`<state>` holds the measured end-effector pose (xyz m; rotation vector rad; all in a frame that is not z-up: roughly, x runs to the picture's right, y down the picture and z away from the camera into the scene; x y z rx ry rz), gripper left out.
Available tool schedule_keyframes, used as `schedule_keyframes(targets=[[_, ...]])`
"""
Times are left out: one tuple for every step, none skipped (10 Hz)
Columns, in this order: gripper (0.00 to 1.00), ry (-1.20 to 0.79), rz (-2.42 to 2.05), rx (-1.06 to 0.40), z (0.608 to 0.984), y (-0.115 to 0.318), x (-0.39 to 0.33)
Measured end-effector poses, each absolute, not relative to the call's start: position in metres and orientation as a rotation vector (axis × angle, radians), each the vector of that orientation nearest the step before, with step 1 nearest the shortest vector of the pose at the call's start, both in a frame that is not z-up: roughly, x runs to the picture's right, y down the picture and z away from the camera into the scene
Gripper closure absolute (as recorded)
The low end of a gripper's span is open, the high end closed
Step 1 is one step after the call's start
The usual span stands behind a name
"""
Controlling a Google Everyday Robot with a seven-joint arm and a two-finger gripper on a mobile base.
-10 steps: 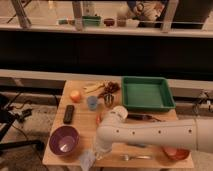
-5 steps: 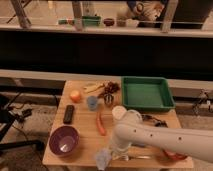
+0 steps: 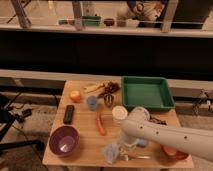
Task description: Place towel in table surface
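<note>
The towel (image 3: 111, 152) is a small, crumpled, light blue cloth near the front edge of the wooden table (image 3: 85, 150), at the bottom centre. My white arm reaches in from the right. Its gripper (image 3: 126, 148) is right against the towel's right side, low over the table. The wrist and the towel hide the gripper's tip, and I cannot tell whether the towel rests on the wood or hangs just above it.
A purple bowl (image 3: 64, 140) stands front left. Behind it are a black remote (image 3: 69, 114), an orange fruit (image 3: 75, 96) and a blue cup (image 3: 92, 103). A red chili (image 3: 101, 124) lies mid-table. A green tray (image 3: 147, 92) is at the back right and an orange bowl (image 3: 175, 152) at the front right.
The arm and gripper have swung to the right along the table's front edge. The towel has moved right with them, away from the purple bowl.
</note>
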<state>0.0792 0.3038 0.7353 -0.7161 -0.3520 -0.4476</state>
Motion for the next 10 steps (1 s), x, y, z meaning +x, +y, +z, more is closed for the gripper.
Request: schedule_keyframes(targets=[[0.82,-0.358,-0.454,-0.711,0.736,0.303,0.07],[0.82,-0.372,-0.464,-0.703,0.735,0.302,0.051],[0.82,-0.386,-0.477,-0.697,0.734,0.302,0.03],[0.82,-0.401,-0.492,-0.691,0.733,0.302,0.008],[0.82,-0.417,-0.508,-0.686,0.731,0.302,-0.013],[0.82,-0.434,-0.525,-0.678,0.729,0.302,-0.03],[0.82,-0.452,-0.542,-0.673,0.726,0.302,-0.042],[0.82,-0.465,-0.554,-0.67,0.723,0.303,-0.051],[0.82,-0.479,-0.567,-0.671,0.719,0.306,-0.061],[0.82,-0.484,-0.568,-0.676,0.717,0.308,-0.062]])
